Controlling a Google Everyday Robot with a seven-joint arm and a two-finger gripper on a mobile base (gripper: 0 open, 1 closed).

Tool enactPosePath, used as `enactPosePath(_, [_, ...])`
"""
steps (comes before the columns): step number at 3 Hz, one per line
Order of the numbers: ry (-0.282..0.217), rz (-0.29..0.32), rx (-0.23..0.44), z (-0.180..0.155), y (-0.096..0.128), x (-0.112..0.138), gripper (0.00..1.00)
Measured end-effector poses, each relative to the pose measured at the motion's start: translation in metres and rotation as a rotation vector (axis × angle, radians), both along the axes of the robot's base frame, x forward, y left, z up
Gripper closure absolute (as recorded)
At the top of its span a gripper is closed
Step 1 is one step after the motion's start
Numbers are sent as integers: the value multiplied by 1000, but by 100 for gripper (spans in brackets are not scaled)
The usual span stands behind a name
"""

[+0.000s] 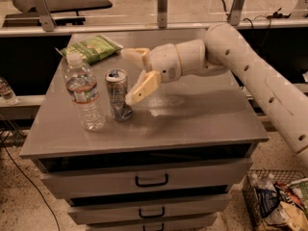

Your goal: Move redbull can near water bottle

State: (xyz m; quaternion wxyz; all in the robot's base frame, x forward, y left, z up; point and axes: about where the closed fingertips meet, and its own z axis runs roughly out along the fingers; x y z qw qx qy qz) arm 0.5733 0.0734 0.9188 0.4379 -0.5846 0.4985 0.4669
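Observation:
The redbull can (pixel 117 95) stands upright on the grey cabinet top (pixel 192 119), just right of the water bottle (pixel 84 92), a small gap between them. The bottle is clear and ribbed with a white cap and a red-banded label. My gripper (pixel 131 76) is open, its cream fingers (pixel 143 86) spread apart just right of the can and no longer around it. One finger points down toward the can's right side, the other reaches back above it. The white arm comes in from the right.
A green snack bag (pixel 95 47) lies at the back left of the top. A smaller clear bottle (pixel 6 90) stands off the cabinet at the far left. A wire basket of packets (pixel 276 201) sits on the floor at lower right. Drawers (pixel 151 179) face front.

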Motion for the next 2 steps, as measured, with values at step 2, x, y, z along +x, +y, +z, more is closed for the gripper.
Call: enactPosePath(2, [-251, -380, -70, 74, -136, 88, 0])
